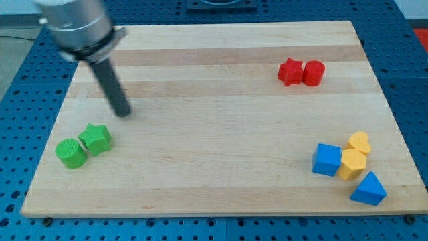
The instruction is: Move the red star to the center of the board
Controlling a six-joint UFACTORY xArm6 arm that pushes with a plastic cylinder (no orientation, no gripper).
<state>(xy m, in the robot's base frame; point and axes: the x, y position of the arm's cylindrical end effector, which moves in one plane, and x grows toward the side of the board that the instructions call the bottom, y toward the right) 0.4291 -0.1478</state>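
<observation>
The red star (289,71) lies at the view's upper right of the wooden board (214,134), touching a red cylinder (313,73) on its right side. My tip (123,112) is at the view's left, far from the red star, a short way above and right of the green star (96,139). The rod leans up to the view's upper left into the arm's grey end.
A green cylinder (70,153) sits left of the green star. At the view's lower right stand a blue cube (327,160), a yellow block (353,163), a yellow rounded block (359,142) and a blue triangle (368,189).
</observation>
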